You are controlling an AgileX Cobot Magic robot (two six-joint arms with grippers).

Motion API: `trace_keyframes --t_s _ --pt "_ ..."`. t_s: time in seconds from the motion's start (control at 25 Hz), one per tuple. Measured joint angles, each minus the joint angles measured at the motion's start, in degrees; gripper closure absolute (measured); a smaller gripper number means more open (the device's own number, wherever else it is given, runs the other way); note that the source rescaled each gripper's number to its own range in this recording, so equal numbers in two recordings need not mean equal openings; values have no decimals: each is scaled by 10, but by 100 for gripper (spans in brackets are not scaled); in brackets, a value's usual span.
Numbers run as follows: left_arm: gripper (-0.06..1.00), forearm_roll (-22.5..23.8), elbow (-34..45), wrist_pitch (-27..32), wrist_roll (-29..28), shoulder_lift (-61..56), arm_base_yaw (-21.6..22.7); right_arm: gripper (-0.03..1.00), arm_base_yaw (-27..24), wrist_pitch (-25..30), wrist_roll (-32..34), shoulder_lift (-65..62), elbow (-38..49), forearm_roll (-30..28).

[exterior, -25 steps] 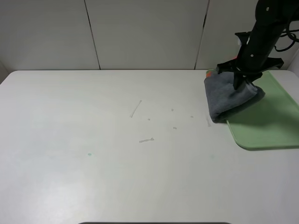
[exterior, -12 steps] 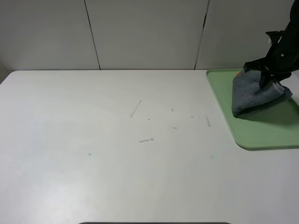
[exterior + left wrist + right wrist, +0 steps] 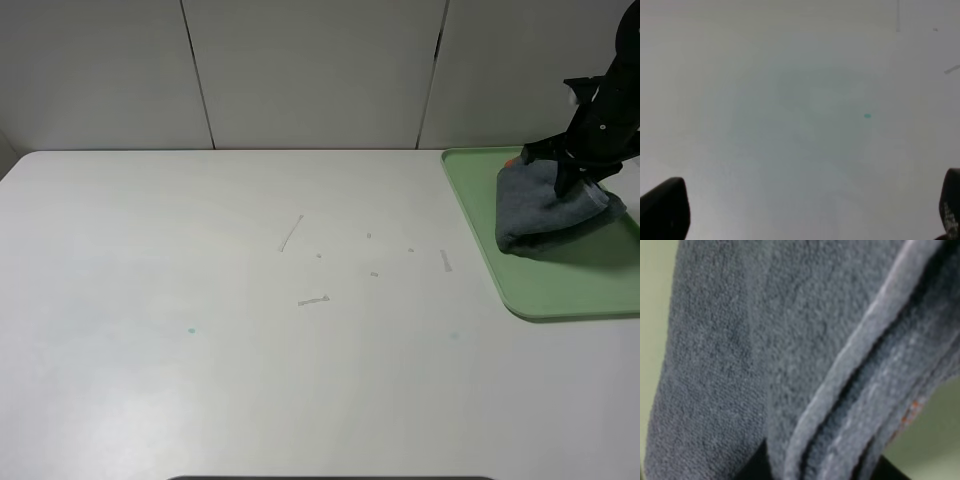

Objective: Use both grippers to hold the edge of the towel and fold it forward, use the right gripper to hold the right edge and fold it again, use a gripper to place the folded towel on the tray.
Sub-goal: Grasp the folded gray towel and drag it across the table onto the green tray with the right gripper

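— White table (image 3: 200,380) fills nearly the whole high view, doesn't it? What lies on the left of it?

— Very little. A small teal speck (image 3: 191,330) sits on the left half, and the left wrist camera shows the same speck (image 3: 867,116) on the bare surface. The left gripper (image 3: 810,210) hangs over that spot with its jaws spread wide: one black fingertip (image 3: 665,207) sits at one lower corner of that picture and the other at the opposite corner, with nothing between them. The high camera does not catch this gripper at all.

— And the middle?

— A few thin grey scuff marks (image 3: 291,233) scattered on the tabletop, nothing else.

— So the towel is on the right?

— Yes. The pale green tray (image 3: 560,295) lies at the table's right edge, and the dark grey towel (image 3: 545,210) rests on it as a folded bundle, inside the rim. A bit of orange (image 3: 512,160) shows at its far corner.

— Is the right gripper holding it?

— The right gripper (image 3: 572,172) comes down onto the top of the bundle, its jaws pinching the cloth. From its wrist camera the towel (image 3: 765,355) fills the picture, with the pale hem layers (image 3: 855,385) stacked together, a faint orange mark (image 3: 910,412) and green tray (image 3: 935,440) beyond.
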Motion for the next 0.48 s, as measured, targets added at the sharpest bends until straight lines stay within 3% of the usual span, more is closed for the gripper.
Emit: trace_keyframes --t_s 0.08,0.16,0.24,0.36,0.48 --pt "-6 0 0 0 0 0 0 64 0 4 0 0 0 -5" --pt "-6 0 0 0 0 0 0 30 0 8 0 0 0 -16" --pt "-6 0 0 0 0 0 0 8 0 8 0 0 0 -25" --pt "-6 0 0 0 0 0 0 -1 0 8 0 0 0 -29" --pt "-6 0 0 0 0 0 0 -3 1 8 -1 0 0 -30"
